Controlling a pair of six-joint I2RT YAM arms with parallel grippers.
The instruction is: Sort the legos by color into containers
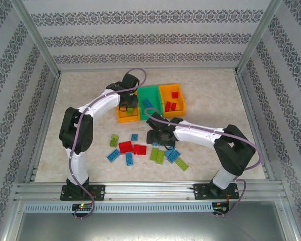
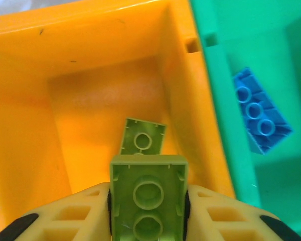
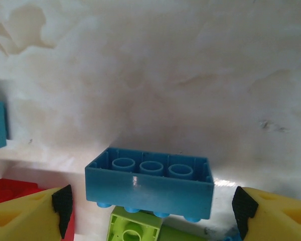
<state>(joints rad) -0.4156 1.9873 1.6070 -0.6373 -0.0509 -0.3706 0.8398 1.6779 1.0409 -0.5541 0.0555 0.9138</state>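
two tools at work. left tool pinched a lime brick by two opposite sides, hollow underside toward the camera, hanging over the floor of the left orange bin. a second lime brick lay on that floor just beyond it. the held one sat toward the bin's right wall, which touched the green bin. a blue brick lay in the green one. right orange bin, at the right end of the row, held red bricks.

right tool stood spread wide, low over the surface, one finger on either side of a blue brick, neither pad touching it. that brick lay on its long side, studs toward a lime brick. a red brick was just beside the pad on the left of the wrist view. ten or so loose legos lay near the middle of the surface.

risks, as judged:
- a dropped lime brick could strike the one below and bounce. being close to the shared wall, it might hop into the green bin.
- the blue brick rested on its side. a lopsided closing could tip it over or twist it between the pads.
- the left pad could catch the red brick and drag it along.
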